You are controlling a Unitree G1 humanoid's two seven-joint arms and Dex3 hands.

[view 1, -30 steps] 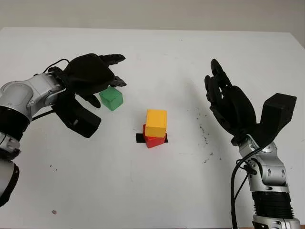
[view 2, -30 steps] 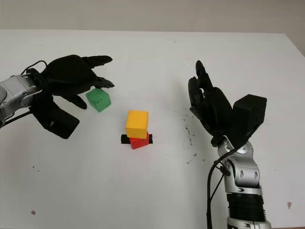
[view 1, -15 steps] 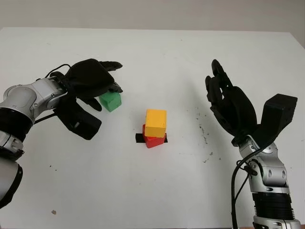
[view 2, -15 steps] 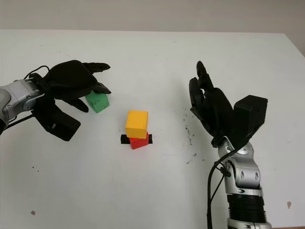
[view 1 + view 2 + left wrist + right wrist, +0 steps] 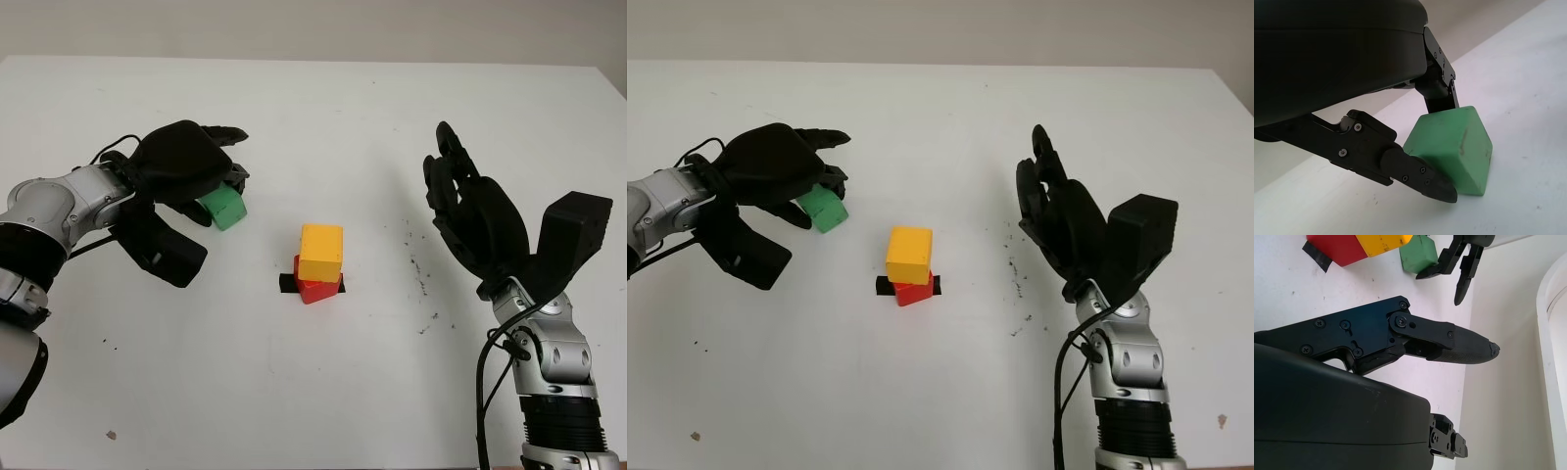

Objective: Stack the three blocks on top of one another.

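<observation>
Two blocks stacked mid-table (image 5: 411, 98): yellow block (image 5: 321, 253) on red block (image 5: 315, 287). Right hand (image 5: 470, 211) open, toward the right edge. Left hand (image 5: 186, 166), toward the left edge, pinches green block (image 5: 1452, 147), tilted. Level it before placing squarely on yellow.

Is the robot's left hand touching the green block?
Touching. The left wrist view shows the left hand with its fingers pressed against opposite sides of the green block.
</observation>
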